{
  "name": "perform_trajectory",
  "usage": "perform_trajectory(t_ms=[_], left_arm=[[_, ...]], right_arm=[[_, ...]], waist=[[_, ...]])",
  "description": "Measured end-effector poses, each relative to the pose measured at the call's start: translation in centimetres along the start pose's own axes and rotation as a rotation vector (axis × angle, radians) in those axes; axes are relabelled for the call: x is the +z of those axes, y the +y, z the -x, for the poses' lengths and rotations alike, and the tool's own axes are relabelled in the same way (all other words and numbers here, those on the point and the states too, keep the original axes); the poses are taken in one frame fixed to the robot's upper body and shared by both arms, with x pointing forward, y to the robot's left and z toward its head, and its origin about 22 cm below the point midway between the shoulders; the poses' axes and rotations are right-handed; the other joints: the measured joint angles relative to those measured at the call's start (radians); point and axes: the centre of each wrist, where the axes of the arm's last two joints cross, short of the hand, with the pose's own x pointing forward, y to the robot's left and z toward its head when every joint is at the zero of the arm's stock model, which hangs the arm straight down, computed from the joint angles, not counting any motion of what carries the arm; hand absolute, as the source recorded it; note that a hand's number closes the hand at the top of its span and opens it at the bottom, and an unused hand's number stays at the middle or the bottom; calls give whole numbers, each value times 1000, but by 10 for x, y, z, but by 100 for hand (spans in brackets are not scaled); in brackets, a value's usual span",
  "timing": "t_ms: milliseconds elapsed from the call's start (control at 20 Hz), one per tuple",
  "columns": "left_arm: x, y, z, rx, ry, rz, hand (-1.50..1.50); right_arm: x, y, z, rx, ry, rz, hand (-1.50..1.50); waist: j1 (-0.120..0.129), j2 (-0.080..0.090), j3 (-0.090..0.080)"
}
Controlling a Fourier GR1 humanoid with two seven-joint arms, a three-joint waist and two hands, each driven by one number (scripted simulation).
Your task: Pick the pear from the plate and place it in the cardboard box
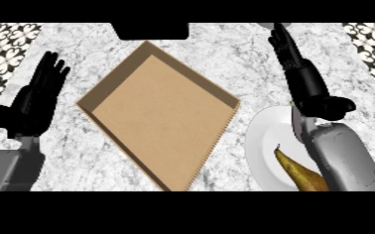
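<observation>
Fingers (289, 54) of the right hand (307, 87) are stretched straight toward the far edge, thumb out to the right, holding nothing. Its grey forearm (341, 153) crosses the white plate (264, 139) at the near right and hides part of the brown pear (296, 171), which lies on the plate's near side. The cardboard box (161, 119) sits mid-counter, turned corner-on, its right corner close to the plate's left rim with a strip of marble between. A black block (150, 29) stands just beyond the box's far corner. Bare marble counter (219, 54) opens between box and right hand. The left hand (33, 99) rests open at the left edge.
</observation>
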Motion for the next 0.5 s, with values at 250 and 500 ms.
perform_trajectory(t_ms=[250, 500], left_arm=[[11, 4, 7, -169, 46, -27, 0], [34, 4, 28, -302, 136, -34, 0]], right_arm=[[13, 14, -6, -96, -98, -206, -150], [42, -5, 7, 152, -89, -237, -150]], waist=[[-4, -4, -17], [-21, -10, -25]])
